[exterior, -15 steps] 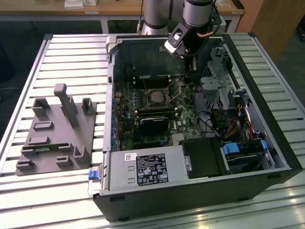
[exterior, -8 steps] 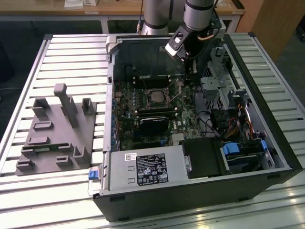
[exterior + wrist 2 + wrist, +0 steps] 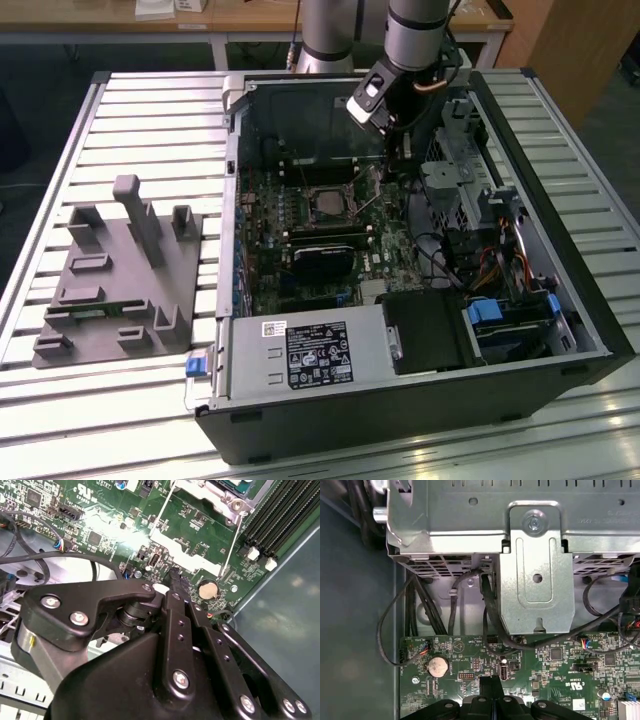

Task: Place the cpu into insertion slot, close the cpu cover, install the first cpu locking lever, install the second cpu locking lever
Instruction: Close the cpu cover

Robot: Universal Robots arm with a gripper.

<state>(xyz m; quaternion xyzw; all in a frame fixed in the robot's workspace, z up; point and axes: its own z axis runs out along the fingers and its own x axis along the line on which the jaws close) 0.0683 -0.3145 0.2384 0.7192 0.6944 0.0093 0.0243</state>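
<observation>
Pincer (image 3: 391, 165) with tips pressed together, low over the green motherboard (image 3: 550, 665) in the open computer case (image 3: 400, 425), just beside the insertion slot (image 3: 325, 203) on the exterior view's right, cpu cover (image 3: 212, 492) lying over that slot, case resting on the slatted counter (image 3: 130, 110).

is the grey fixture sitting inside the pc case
No, the grey fixture lies on the slatted table, outside the pc case on the exterior view's left.
</observation>
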